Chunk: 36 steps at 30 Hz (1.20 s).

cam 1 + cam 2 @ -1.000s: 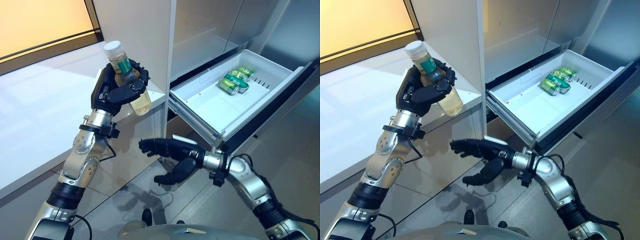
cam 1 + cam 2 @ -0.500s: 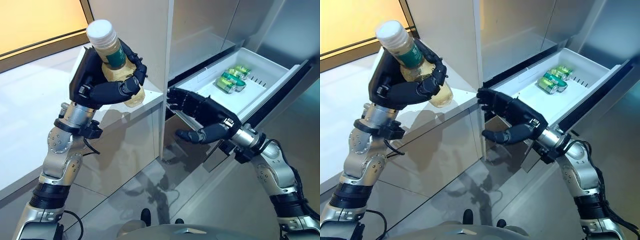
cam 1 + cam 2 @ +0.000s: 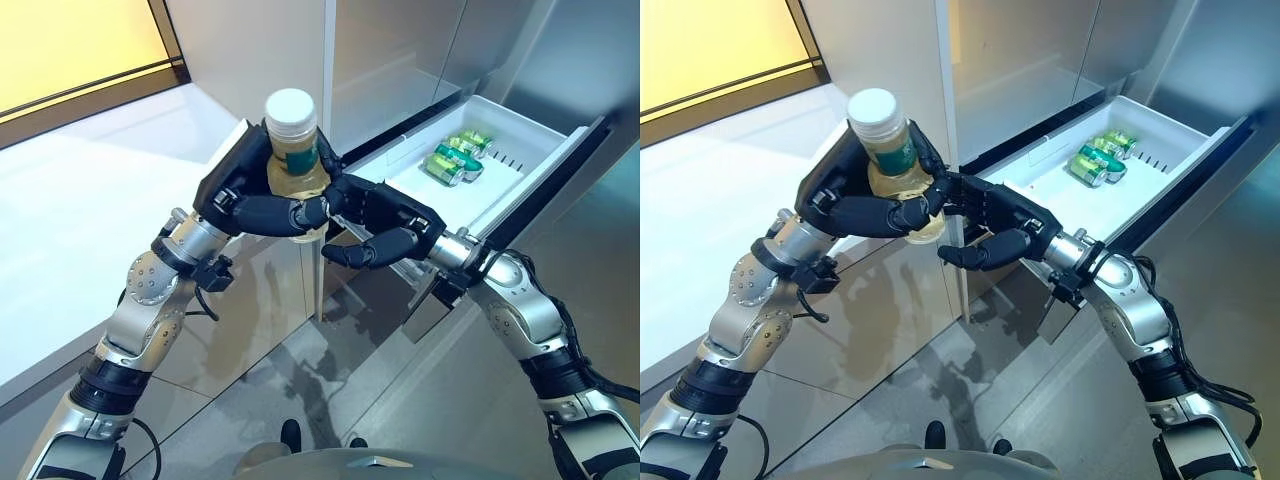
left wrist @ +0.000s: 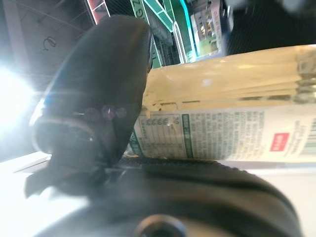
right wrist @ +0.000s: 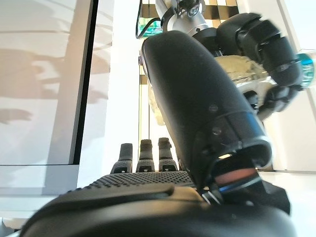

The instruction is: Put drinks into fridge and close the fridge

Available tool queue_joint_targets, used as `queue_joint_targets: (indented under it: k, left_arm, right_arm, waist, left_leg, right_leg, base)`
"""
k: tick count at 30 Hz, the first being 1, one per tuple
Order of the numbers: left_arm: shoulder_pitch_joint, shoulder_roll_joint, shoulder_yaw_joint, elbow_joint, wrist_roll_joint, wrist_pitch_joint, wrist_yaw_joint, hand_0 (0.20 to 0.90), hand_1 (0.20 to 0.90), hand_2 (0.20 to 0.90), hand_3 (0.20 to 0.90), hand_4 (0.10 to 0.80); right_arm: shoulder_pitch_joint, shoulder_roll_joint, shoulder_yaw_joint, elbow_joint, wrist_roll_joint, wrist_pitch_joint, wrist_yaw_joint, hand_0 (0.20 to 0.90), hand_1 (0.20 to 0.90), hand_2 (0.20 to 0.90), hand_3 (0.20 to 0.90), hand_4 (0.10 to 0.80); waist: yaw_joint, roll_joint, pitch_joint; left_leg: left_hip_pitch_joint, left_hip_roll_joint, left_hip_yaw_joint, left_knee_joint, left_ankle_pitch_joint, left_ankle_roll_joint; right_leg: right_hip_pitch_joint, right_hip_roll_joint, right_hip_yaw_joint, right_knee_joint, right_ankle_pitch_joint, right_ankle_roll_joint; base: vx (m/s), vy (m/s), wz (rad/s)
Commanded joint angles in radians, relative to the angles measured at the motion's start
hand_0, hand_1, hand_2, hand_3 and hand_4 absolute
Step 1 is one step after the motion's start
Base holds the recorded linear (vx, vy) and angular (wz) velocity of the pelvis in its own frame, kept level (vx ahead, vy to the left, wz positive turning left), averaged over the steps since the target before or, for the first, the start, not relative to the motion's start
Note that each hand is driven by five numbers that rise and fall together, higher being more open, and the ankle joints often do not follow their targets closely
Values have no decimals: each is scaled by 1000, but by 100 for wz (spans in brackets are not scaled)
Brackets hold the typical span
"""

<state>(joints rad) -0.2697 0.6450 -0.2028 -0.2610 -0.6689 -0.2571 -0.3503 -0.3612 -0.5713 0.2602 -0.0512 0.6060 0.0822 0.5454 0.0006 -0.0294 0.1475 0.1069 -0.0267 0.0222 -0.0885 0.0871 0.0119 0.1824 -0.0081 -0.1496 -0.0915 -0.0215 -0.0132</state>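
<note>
A clear bottle (image 3: 293,152) of yellow drink, with a white cap and a green label, is upright in mid-air before the cabinet's corner. My left hand (image 3: 243,192) is shut round its middle; the left wrist view shows the bottle (image 4: 232,129) lying across the palm. My right hand (image 3: 388,222) is open just right of the bottle's lower end, its fingertips close to those of the left hand. In the right wrist view the bottle (image 5: 238,69) stands beyond the thumb. The fridge drawer (image 3: 528,189) is pulled out at the right, with green cans (image 3: 452,160) lying in it.
A white counter (image 3: 90,210) runs along the left, with a grey cabinet front (image 3: 250,320) below it. A tall white panel (image 3: 250,50) rises behind the bottle. The steel fridge front (image 3: 590,60) stands at the upper right. Glossy grey floor (image 3: 420,420) lies below the drawer.
My left hand has carried the bottle to the right, towards the middle. My right hand has moved left to meet it, and now sits by the bottle's lower end.
</note>
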Motion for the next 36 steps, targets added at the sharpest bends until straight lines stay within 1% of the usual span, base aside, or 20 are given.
queue_joint_targets:
  k: [1,4,5,7,8,9,11,12,14,15,17,18,21,28,30,36]
  left_arm:
    - [-229,-19,3,-26,-72,-104,16,300,300,300,200,100]
    - [-238,-20,-9,-24,-81,-95,9,300,300,300,200,100]
    - [-243,-25,-14,-22,-83,-89,2,300,300,300,200,100]
    - [-245,-27,-21,-23,-85,-81,-2,300,300,300,200,100]
    - [-246,-32,-25,-24,-84,-76,-7,300,300,300,200,100]
    - [-247,-34,-27,-22,-83,-75,-8,300,300,300,200,100]
    - [-252,-37,-35,-25,-81,-66,-4,300,300,300,200,100]
    - [-252,-38,-36,-24,-79,-66,-4,300,300,300,200,100]
    - [-258,-35,-43,-21,-76,-60,2,300,300,300,200,100]
    - [-258,-35,-43,-21,-75,-59,3,300,300,300,200,100]
    - [-260,-32,-49,-17,-72,-54,2,300,300,300,200,100]
    - [-261,-31,-50,-18,-74,-52,0,300,300,300,200,100]
    - [-265,-31,-60,-14,-54,-41,2,300,300,300,200,100]
    - [-276,-31,-76,-6,-52,-15,-1,300,300,300,200,100]
    - [-281,-29,-79,-5,-57,-7,-5,300,300,300,200,100]
    - [-288,-35,-96,-1,-66,7,-11,300,300,300,200,100]
  right_arm:
    - [-149,5,-7,-5,86,-51,-32,900,900,900,900,800]
    - [-172,12,10,6,97,-38,-40,900,900,900,900,800]
    - [-182,20,17,13,92,-37,-40,900,900,900,900,800]
    - [-193,23,28,15,108,-33,-33,900,900,900,900,800]
    - [-195,29,33,18,104,-35,-26,900,900,900,900,800]
    - [-198,31,35,19,102,-34,-26,900,900,900,900,800]
    - [-216,38,49,23,103,-26,-25,900,900,900,900,800]
    - [-218,39,51,25,100,-26,-24,900,900,900,900,800]
    - [-234,38,63,23,103,-22,-18,900,900,900,900,800]
    - [-234,39,64,23,102,-21,-17,900,900,900,900,800]
    - [-243,38,71,22,103,-21,-13,900,900,900,900,800]
    - [-246,37,73,21,104,-20,-13,900,900,900,900,800]
    - [-260,35,84,12,105,-20,-14,900,900,900,900,800]
    - [-291,44,100,10,105,-11,-9,900,900,900,900,800]
    - [-296,43,104,5,108,-7,-10,900,900,900,900,800]
    - [-311,47,119,6,113,-2,-14,900,900,900,900,800]
  waist:
    - [6,3,-119]
    - [9,2,-120]
    - [11,1,-119]
    - [13,2,-122]
    - [15,1,-122]
    - [15,2,-124]
    - [18,1,-123]
    - [18,1,-123]
    - [19,1,-124]
    - [19,2,-125]
    - [20,2,-126]
    - [20,1,-125]
    - [21,2,-126]
    - [22,3,-126]
    - [21,3,-125]
    - [21,5,-124]
  left_leg:
    - [48,-15,-56,1,-151,-15]
    - [47,-16,-58,1,-151,-14]
    - [42,-17,-58,1,-141,-13]
    - [46,-16,-59,1,-151,-13]
    - [40,-17,-60,1,-141,-12]
    - [46,-17,-62,1,-151,-12]
    - [40,-19,-63,1,-141,-11]
    - [46,-17,-64,1,-151,-11]
    - [41,-18,-62,1,-141,-10]
    - [46,-17,-63,1,-151,-11]
    - [46,-16,-62,1,-151,-11]
    - [41,-18,-61,1,-141,-11]
    - [47,-16,-60,1,-150,-10]
    - [48,-16,-59,1,-150,-9]
    - [43,-17,-57,1,-140,-9]
    - [51,-16,-57,1,-148,-9]
  right_leg:
    - [-27,-22,14,5,8,86]
    - [-27,-23,10,6,7,85]
    - [-32,-24,8,6,15,83]
    - [-27,-23,8,6,5,83]
    - [-32,-24,6,6,14,82]
    - [-27,-23,7,6,5,83]
    - [-32,-23,6,6,14,81]
    - [-27,-22,7,6,5,81]
    - [-32,-23,6,5,14,80]
    - [-27,-22,7,6,5,81]
    - [-27,-21,8,6,5,81]
    - [-32,-23,7,5,14,80]
    - [-26,-21,9,5,5,81]
    - [-26,-21,10,5,6,81]
    - [-31,-22,11,5,15,80]
    - [-24,-21,12,6,7,80]
  base:
    - [51,-4,1]
    - [15,-1,0]
    - [0,0,0]
    - [0,0,0]
    - [51,-5,1]
    - [0,0,0]
    - [0,0,0]
    - [0,0,0]
    - [0,0,0]
    - [0,0,0]
    - [23,-2,0]
    - [0,0,0]
    - [28,-4,0]
    - [6,-1,0]
    - [0,0,0]
    - [18,0,0]
